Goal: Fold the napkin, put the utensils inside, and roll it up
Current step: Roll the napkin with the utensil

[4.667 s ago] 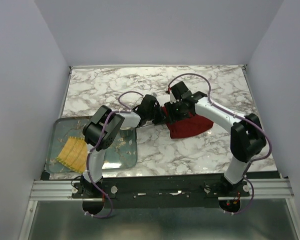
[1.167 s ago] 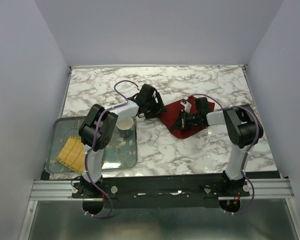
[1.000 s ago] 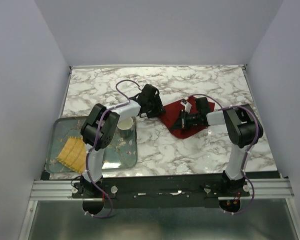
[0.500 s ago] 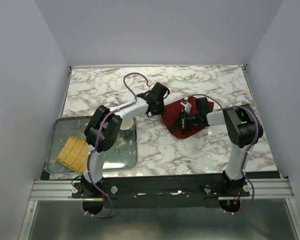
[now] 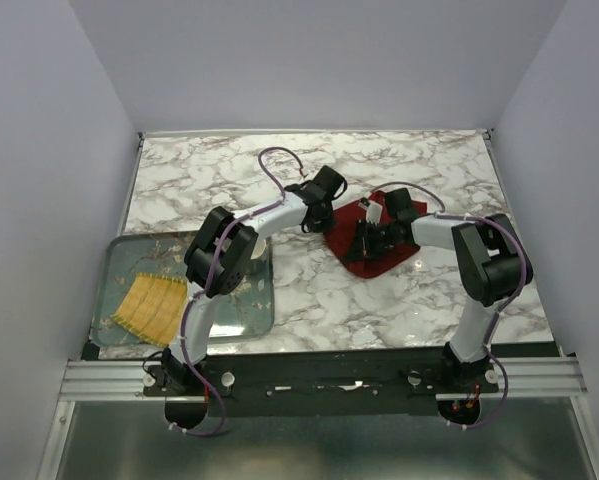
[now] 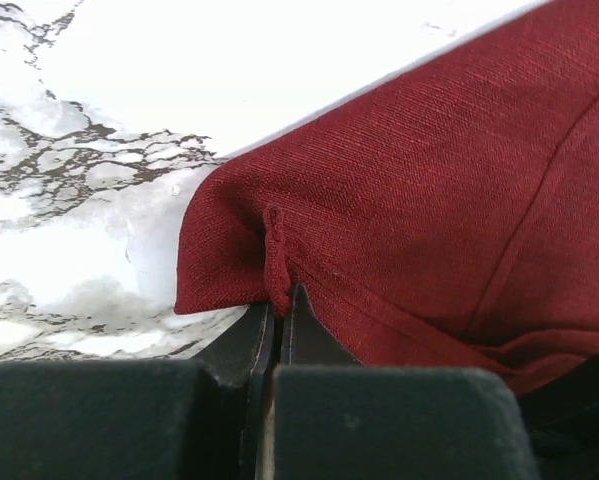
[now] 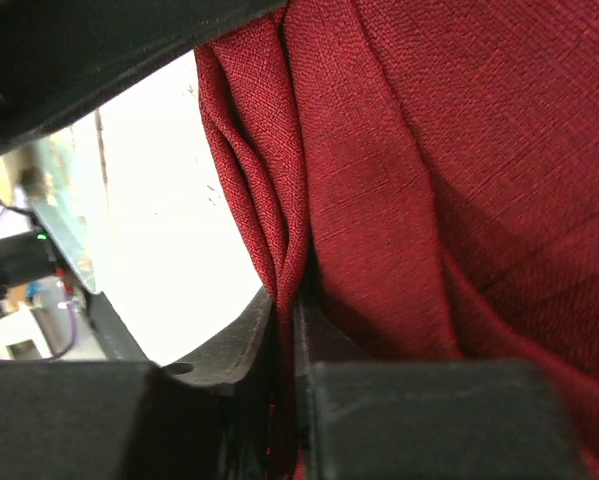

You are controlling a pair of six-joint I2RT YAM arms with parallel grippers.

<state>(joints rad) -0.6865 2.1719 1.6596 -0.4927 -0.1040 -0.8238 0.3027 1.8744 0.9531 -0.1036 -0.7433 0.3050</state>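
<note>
Bright even light; marble overexposed, close foreground seemingly blurred.

The napkin, dark red woven cloth with a stitched hem, lies rumpled in folds near the middle of the table.

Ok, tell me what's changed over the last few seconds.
The left end effector twisted at the napkin's left corner, where it now pinches the hem. The right arm dropped from its high arch, and the right end effector is shut on a fold. The napkin is more spread out. The tray and yellow mat stayed put.
</note>
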